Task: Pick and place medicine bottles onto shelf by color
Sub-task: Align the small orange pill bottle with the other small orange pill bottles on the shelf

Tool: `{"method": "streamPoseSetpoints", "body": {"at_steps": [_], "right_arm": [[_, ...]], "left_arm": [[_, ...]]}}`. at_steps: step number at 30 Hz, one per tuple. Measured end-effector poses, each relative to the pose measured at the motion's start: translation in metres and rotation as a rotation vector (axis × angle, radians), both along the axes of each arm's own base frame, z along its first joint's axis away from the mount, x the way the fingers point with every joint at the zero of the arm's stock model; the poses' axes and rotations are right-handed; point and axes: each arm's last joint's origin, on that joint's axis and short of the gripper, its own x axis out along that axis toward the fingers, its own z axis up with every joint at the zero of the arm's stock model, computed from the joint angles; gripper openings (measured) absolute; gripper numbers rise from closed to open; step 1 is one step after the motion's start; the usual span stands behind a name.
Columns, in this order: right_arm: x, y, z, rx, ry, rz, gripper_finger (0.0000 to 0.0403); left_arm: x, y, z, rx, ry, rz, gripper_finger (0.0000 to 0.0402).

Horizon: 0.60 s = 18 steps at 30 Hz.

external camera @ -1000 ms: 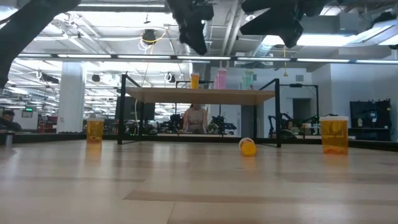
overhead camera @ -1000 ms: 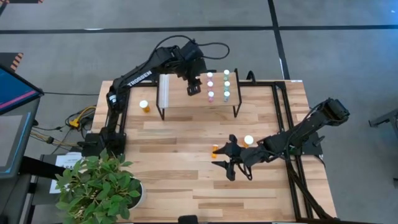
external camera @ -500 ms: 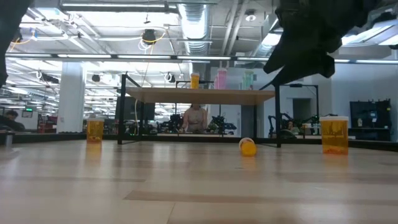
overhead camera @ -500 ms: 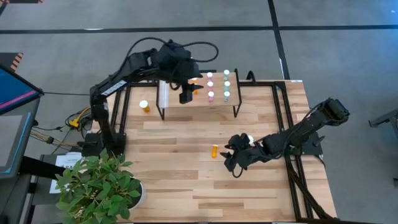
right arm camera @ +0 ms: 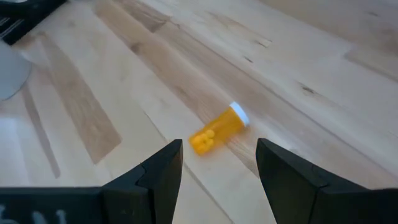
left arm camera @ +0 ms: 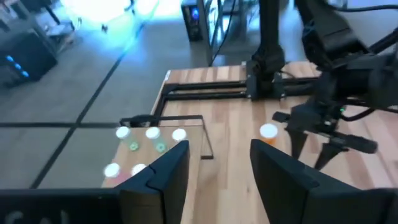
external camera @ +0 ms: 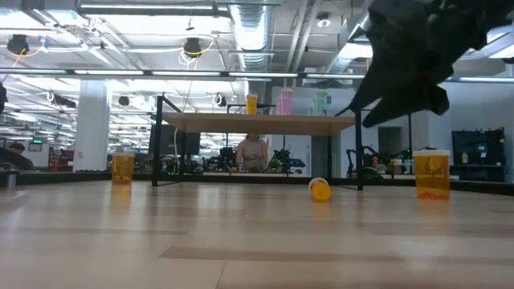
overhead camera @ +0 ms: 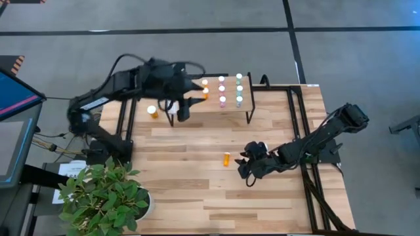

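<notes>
The shelf (overhead camera: 223, 108) stands toward the back of the surface (overhead camera: 197, 196), with bottles (overhead camera: 222, 89) upright in rows on its top. One bottle (overhead camera: 152, 112) stands on the surface just left of the shelf, and a lying bottle (overhead camera: 226, 158) rests near the middle, well in front of the shelf. The left end effector (overhead camera: 182, 108) hangs over the shelf's left end. The right end effector (overhead camera: 246, 169) sits low, just right of the lying bottle. A potted plant (overhead camera: 108, 196) occupies the front left corner.
</notes>
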Motion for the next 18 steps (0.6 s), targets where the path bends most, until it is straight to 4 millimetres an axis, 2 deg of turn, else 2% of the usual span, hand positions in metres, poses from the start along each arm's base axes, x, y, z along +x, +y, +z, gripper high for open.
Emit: {"method": "streamPoseSetpoints", "body": {"at_steps": [5, 10, 14, 18], "right_arm": [[0.002, 0.0, 0.0, 0.009, -0.039, -0.027, 0.0224], [0.022, 0.006, -0.002, -0.048, -0.153, 0.031, 0.0224], [0.039, 0.01, -0.016, -0.052, -0.2, 0.067, 0.0224], [0.05, 0.005, -0.031, -0.003, -0.15, 0.081, 0.0224]], "left_arm": [[-0.031, -0.021, -0.042, -0.052, -0.163, -0.036, 0.0137], [-0.066, -0.039, -0.076, -0.104, -0.348, -0.09, 0.0126], [-0.089, -0.052, -0.101, -0.159, -0.488, -0.152, 0.0124], [-0.101, -0.066, -0.122, -0.212, -0.631, -0.258, 0.0123]]}}
